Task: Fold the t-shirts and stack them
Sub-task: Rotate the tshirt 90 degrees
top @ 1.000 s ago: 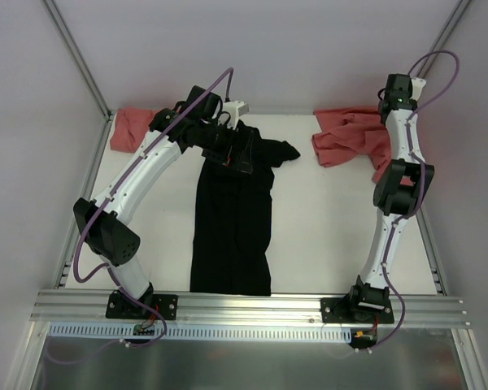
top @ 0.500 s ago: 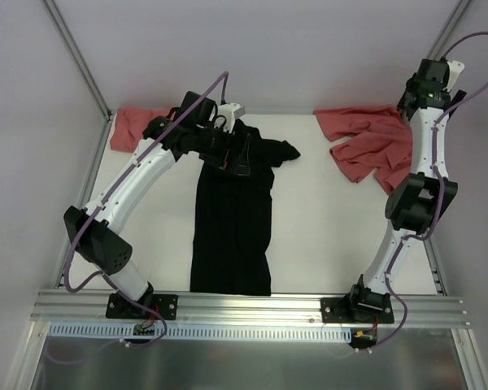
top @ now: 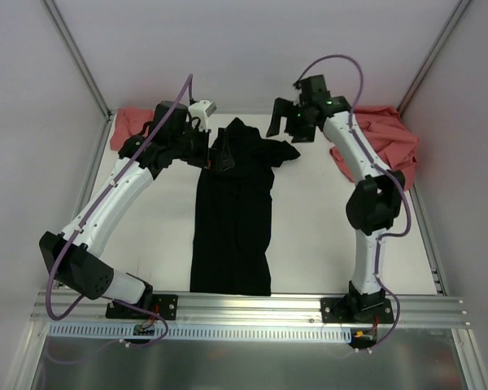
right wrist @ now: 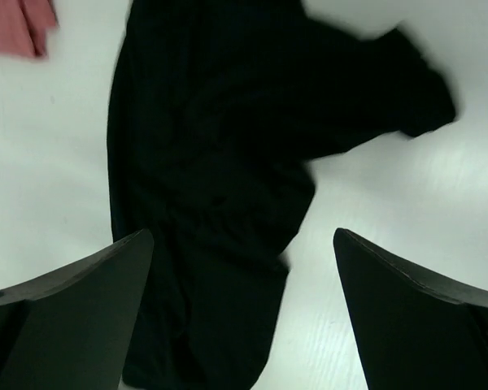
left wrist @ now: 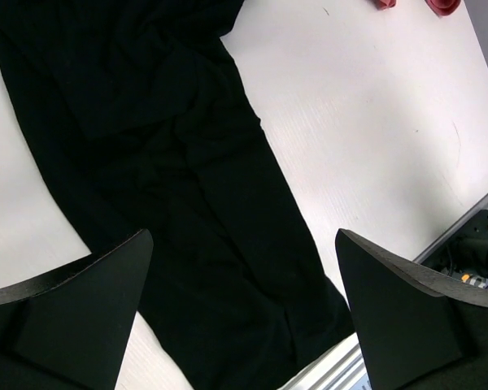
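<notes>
A black t-shirt [top: 232, 219] lies in a long narrow strip down the middle of the table, with one sleeve [top: 283, 151] sticking out to the right at its far end. My left gripper [top: 218, 156] hovers open over the shirt's far left part; the left wrist view shows black cloth [left wrist: 171, 203] below the open gripper [left wrist: 244, 237]. My right gripper [top: 285, 126] hangs open above the far right sleeve, with nothing between the fingers of the gripper [right wrist: 242, 237] and the shirt [right wrist: 228, 162] beneath. A salmon-red t-shirt [top: 130, 127] lies crumpled at the back left, another [top: 393, 138] at the back right.
White enclosure walls with metal posts close in the table on three sides. An aluminium rail [top: 244, 305] carrying both arm bases runs along the near edge. A corner of red cloth [right wrist: 16, 24] shows in the right wrist view.
My right gripper opened and swung left from the back right corner to above the black shirt's sleeve. The red shirt there ended up further right. My left arm drew back slightly.
</notes>
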`<state>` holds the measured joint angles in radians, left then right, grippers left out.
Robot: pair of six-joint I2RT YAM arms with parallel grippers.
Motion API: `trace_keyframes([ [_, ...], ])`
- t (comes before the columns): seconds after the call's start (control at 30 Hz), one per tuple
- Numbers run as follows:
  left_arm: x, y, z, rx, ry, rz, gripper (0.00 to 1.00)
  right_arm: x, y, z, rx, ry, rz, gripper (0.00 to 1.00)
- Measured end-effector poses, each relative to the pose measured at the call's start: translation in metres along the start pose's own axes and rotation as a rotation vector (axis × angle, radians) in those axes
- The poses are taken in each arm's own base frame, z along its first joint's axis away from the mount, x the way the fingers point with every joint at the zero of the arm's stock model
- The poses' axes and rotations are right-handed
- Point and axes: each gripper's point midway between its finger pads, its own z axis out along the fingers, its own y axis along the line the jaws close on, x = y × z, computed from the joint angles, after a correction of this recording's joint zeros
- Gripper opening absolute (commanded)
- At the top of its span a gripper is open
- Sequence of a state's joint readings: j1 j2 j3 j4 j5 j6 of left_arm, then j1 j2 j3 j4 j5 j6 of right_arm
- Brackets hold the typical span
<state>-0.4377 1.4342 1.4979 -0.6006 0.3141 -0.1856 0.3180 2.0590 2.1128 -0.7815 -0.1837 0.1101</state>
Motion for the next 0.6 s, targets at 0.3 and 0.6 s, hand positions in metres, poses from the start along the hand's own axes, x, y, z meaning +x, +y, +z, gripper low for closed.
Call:
trace_keyframes([
  [0.3,0.008,-0.006,-0.007,0.029,-0.02,-0.028,0.99,0.088,-0.026,0.082,0.016,0.336,0.131,0.99],
  [0.6,0.007,-0.014,-0.017,0.057,-0.039,-0.03,0.99,0.078,-0.027,0.108,-0.002,0.335,0.174,0.99],
])
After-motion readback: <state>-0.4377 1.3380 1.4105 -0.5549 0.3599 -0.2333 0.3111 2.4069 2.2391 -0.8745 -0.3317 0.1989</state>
